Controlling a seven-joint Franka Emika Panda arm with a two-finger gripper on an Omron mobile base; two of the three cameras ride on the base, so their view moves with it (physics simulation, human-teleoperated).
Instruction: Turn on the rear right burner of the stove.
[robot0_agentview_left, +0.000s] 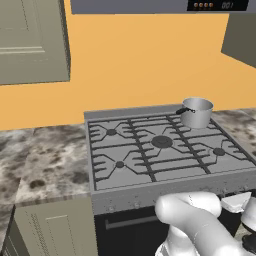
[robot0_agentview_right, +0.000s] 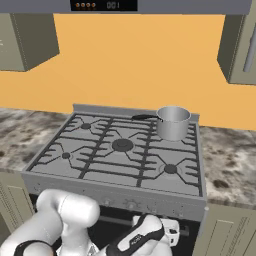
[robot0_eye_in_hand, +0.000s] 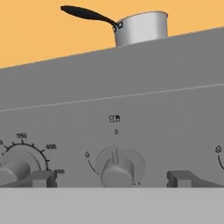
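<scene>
The stove (robot0_agentview_left: 160, 145) is a wide grey gas range with dark burner caps. A steel saucepan (robot0_agentview_left: 196, 112) with a black handle stands on its rear right burner (robot0_agentview_right: 173, 131). In the hand view I face the stove's front panel (robot0_eye_in_hand: 131, 78) close up. My gripper (robot0_eye_in_hand: 113, 179) is open, and its two dark fingertips (robot0_eye_in_hand: 41, 178) stand on either side of a small round knob (robot0_eye_in_hand: 117, 167) without touching it. A zero mark and a small burner diagram (robot0_eye_in_hand: 114, 118) sit above that knob. The saucepan (robot0_eye_in_hand: 142, 27) rises over the panel's top edge.
Left of the centred knob is a bigger knob (robot0_eye_in_hand: 17, 166) with a dial of temperature numbers; another knob's flame mark shows at the right edge. Speckled counters (robot0_agentview_left: 40, 160) flank the stove, with beige cabinets (robot0_agentview_left: 55, 227) below and the black oven door (robot0_agentview_left: 130, 232) behind my arm.
</scene>
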